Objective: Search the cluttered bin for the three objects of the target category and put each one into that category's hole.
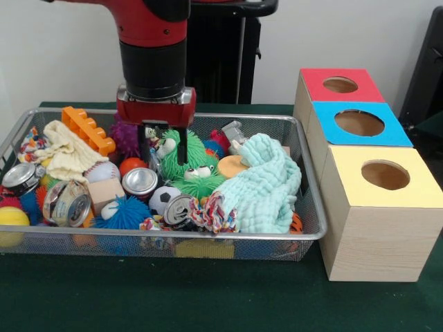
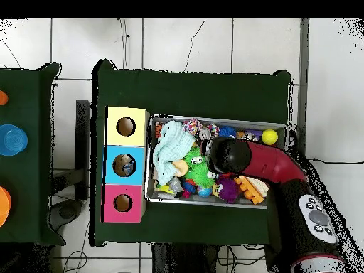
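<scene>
Search step; gripper (image 1: 162, 142) spread, empty, low over green furry toy (image 1: 185, 158) in bin (image 1: 315, 214); next: descend, pinch one target.

arm (image 1: 152, 41): red and black, comes straight down from above, wrist vertical
arm, overhead (image 2: 281, 174): reaches in from the lower right, bends toward centre
gripper (image 1: 162, 144): points down below a red wrist plate
fingers (image 1: 181, 142): two black, parallel, spread with a clear gap
grasp: nothing between fingers
</scene>
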Robot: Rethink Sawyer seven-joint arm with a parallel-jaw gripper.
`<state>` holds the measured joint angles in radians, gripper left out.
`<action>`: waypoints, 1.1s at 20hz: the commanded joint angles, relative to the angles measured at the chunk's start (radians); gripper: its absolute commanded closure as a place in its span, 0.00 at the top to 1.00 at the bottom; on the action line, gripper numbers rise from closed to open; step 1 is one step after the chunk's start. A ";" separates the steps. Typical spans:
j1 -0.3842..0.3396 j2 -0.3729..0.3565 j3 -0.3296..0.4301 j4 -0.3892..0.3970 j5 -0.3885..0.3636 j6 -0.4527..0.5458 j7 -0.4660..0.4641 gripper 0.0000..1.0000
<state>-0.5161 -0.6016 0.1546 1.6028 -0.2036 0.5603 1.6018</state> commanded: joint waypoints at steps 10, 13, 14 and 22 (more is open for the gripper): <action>-0.108 0.060 0.054 0.121 -0.111 -0.101 -0.008 1.00; -0.091 0.063 0.045 0.121 -0.114 -0.111 0.037 1.00; -0.091 0.064 0.046 0.124 -0.114 -0.115 0.046 1.00; -0.048 0.020 0.033 0.164 -0.091 -0.098 0.111 1.00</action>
<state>-0.6168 -0.5751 0.1581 1.6971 -0.2810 0.4973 1.6018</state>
